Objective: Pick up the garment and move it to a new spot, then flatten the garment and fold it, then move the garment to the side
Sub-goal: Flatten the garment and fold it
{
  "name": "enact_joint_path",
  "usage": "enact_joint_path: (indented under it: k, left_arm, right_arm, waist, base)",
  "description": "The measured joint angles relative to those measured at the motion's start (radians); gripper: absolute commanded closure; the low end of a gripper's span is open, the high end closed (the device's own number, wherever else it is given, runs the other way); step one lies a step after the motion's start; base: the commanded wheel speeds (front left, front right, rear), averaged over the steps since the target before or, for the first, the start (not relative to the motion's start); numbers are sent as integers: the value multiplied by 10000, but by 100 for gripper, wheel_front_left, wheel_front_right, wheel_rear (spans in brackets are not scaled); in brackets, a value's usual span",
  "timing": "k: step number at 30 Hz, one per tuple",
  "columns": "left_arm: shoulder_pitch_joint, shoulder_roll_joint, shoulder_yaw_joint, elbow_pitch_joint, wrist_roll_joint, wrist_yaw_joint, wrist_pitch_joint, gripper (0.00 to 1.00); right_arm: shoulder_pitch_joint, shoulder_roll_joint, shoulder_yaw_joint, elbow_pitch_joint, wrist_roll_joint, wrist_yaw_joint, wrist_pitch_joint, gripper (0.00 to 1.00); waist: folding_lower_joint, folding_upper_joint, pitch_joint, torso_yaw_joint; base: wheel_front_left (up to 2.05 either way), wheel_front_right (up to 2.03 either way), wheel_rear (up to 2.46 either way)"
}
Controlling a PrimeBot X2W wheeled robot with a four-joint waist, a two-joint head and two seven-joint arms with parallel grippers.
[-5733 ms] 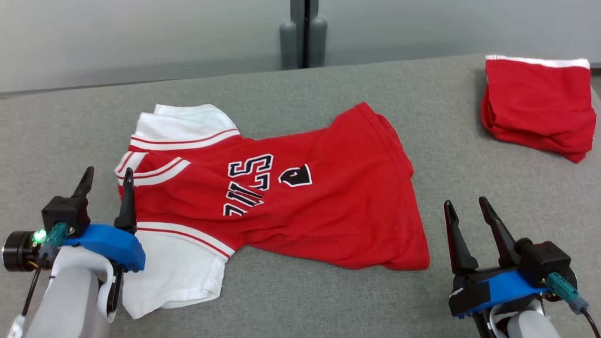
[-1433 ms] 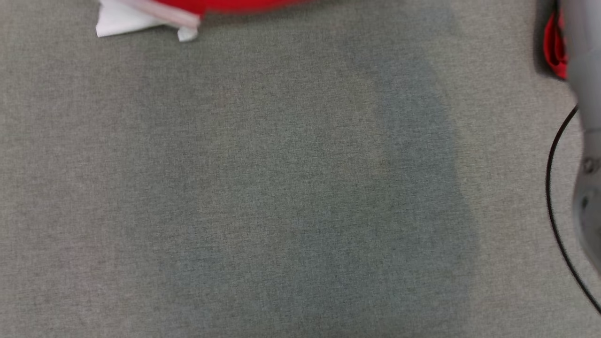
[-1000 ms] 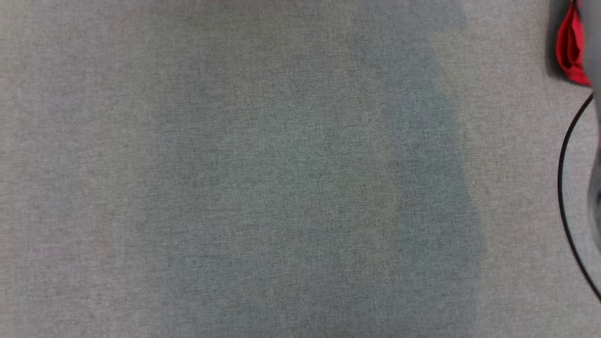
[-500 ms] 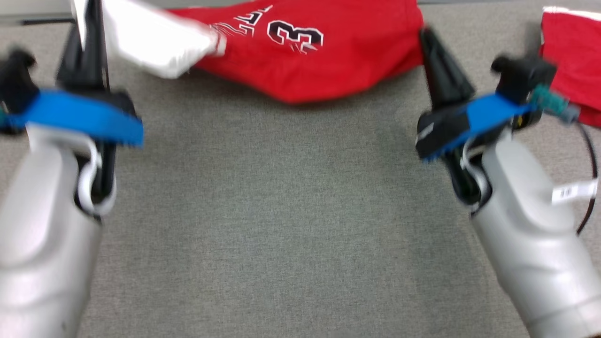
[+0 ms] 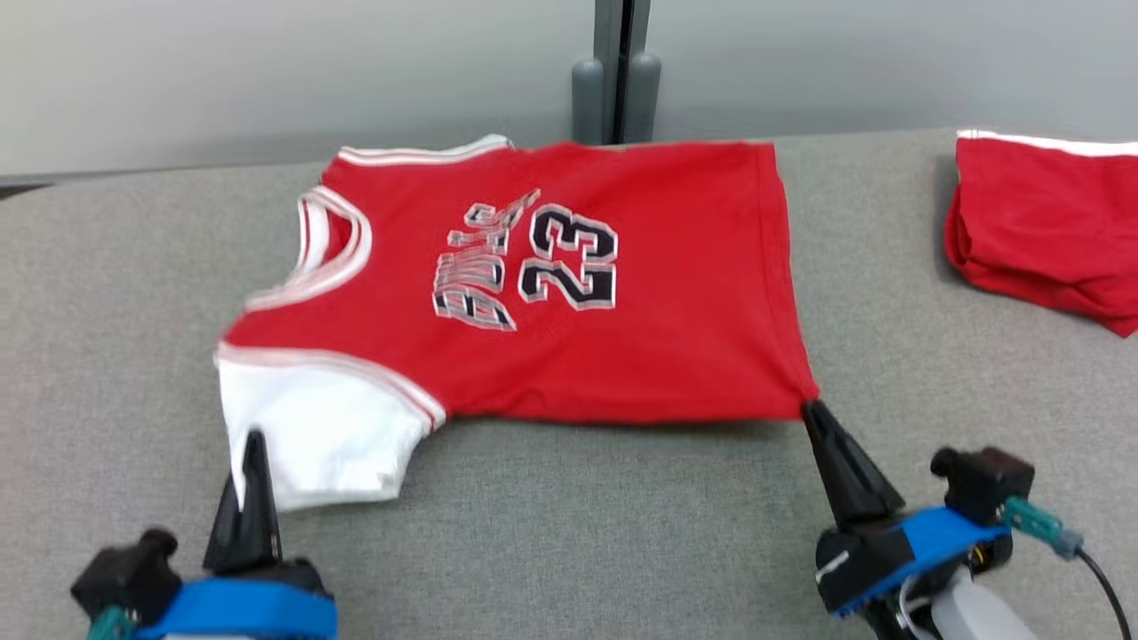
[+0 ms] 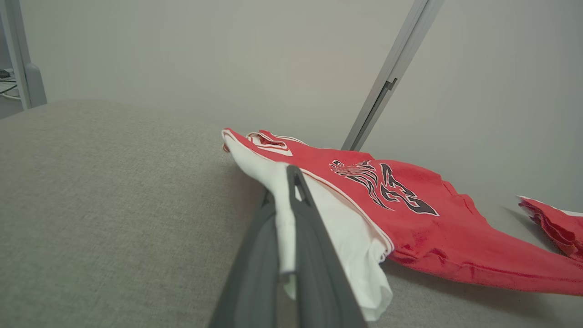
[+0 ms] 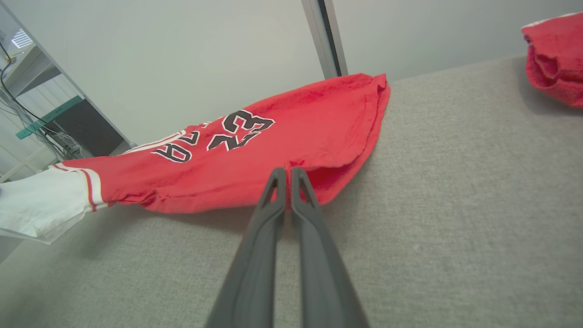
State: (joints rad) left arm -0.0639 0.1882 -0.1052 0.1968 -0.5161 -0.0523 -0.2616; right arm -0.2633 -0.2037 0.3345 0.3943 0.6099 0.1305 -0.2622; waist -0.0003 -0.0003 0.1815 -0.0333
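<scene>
The garment (image 5: 569,293) is a red jersey with number 23 and white sleeves, spread across the grey surface, collar to the left. My left gripper (image 5: 253,444) is shut on the near white sleeve (image 6: 282,218), cloth pinched between its fingers. My right gripper (image 5: 811,411) is shut on the jersey's near hem corner (image 7: 287,169). The near edge of the garment (image 7: 218,155) is lifted well up and stretched between both grippers.
A second red folded cloth (image 5: 1040,222) with a white band lies at the far right of the grey surface (image 5: 578,533). A grey post (image 5: 618,80) stands against the wall behind the jersey.
The head camera has swung back up from the bare surface. The jersey is now spread out with the number side up, and both grippers are holding it up by the near edge.
</scene>
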Motion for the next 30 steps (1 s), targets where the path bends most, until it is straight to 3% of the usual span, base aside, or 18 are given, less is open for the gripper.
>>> enact_joint_path:
  k: [8, 17, 24, 30]
  left_arm:
    - [2303, -447, 545, -518, 226, 15, 0, 100]
    - [3382, -537, 351, -1279, 336, 102, 138, 100]
    - [3315, -341, 272, -1396, 403, 107, 314, 100]
    - [1985, 230, 178, -1348, 583, -134, 671, 100]
  right_arm:
    - [2285, -322, -443, -928, -136, 0, 0, 100]
    - [4341, -221, -1312, -2138, -548, 0, 431, 100]
    - [4416, 151, -1499, -2592, -786, 0, 922, 100]
    - [3452, 372, -1551, -2454, -767, 0, 1170, 100]
  waist:
    - [0, -1, -908, 84]
    - [1, 0, -1162, 177]
    - [3, 2, -910, -28]
    - [3, 4, -570, -263]
  base:
    - [0, 0, 0]
    - [0, 0, 0]
    - [0, 0, 0]
    - [0, 0, 0]
